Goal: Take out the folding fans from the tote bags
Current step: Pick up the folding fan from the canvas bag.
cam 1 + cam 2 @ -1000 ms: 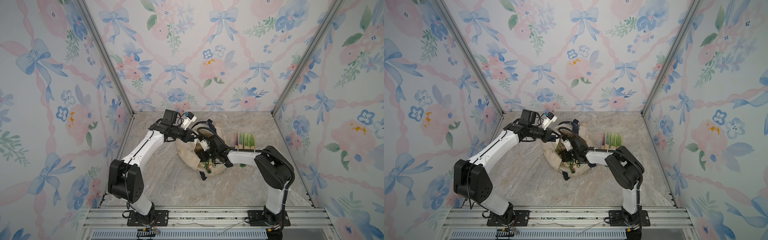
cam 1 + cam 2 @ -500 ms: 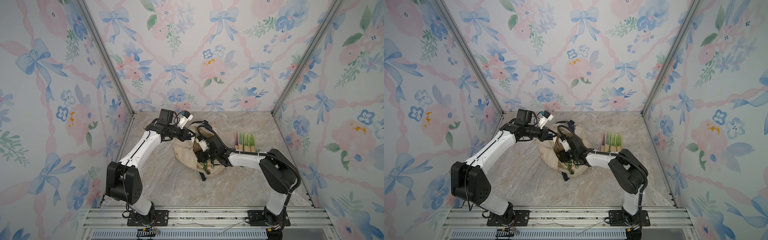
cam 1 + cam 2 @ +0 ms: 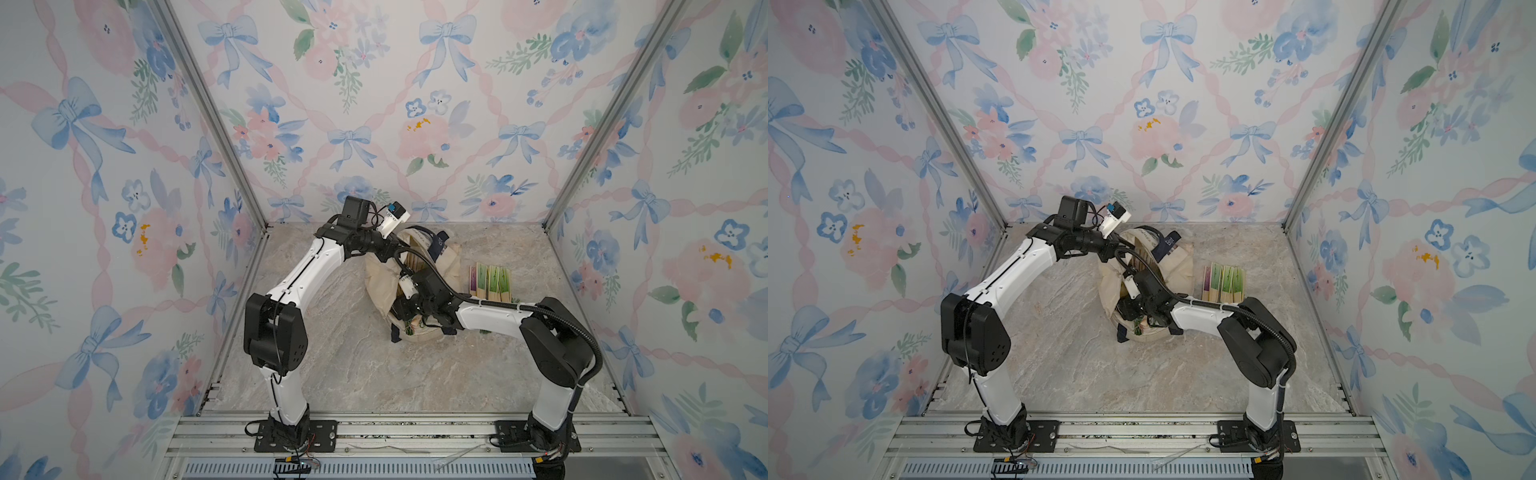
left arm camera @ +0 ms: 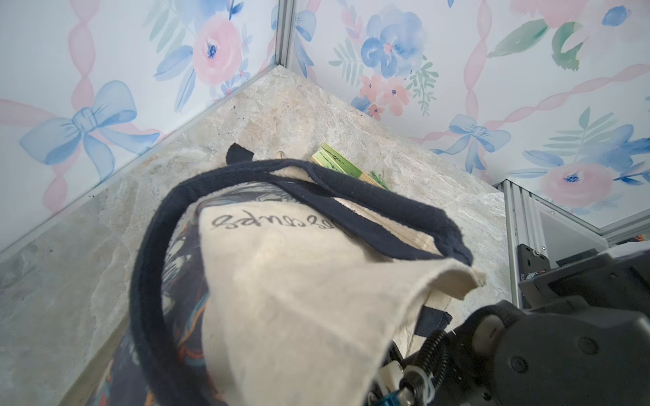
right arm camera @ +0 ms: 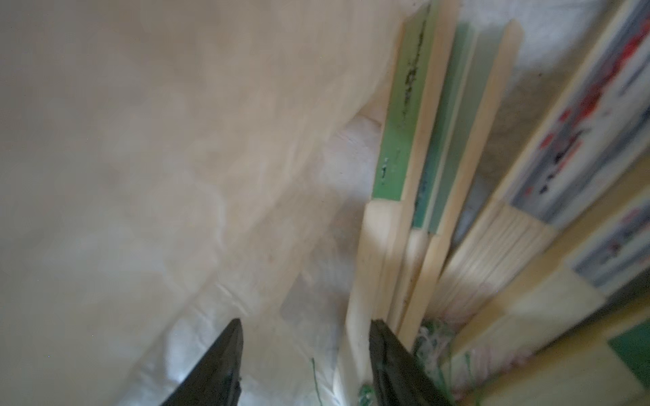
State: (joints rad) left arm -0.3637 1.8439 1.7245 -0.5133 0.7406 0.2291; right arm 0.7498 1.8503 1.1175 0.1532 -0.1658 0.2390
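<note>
Fans [image 5: 404,140] packed side by side inside the tote [image 3: 384,280], tassel ends nearest the mouth, with a row [image 3: 490,282] already laid flat on the desk [image 3: 374,374] just beside it. Right end effector [image 5: 306,321] reaching into the mouth, spread and empty, one finger against the nearest rib; left end effector [image 3: 388,248] pressed together, seemingly on the tote's rim, now raised and drawn further back than a second ago. Mouth likely held more open as a result, so probably a clearer path to the next fan, not yet pinched.
</note>
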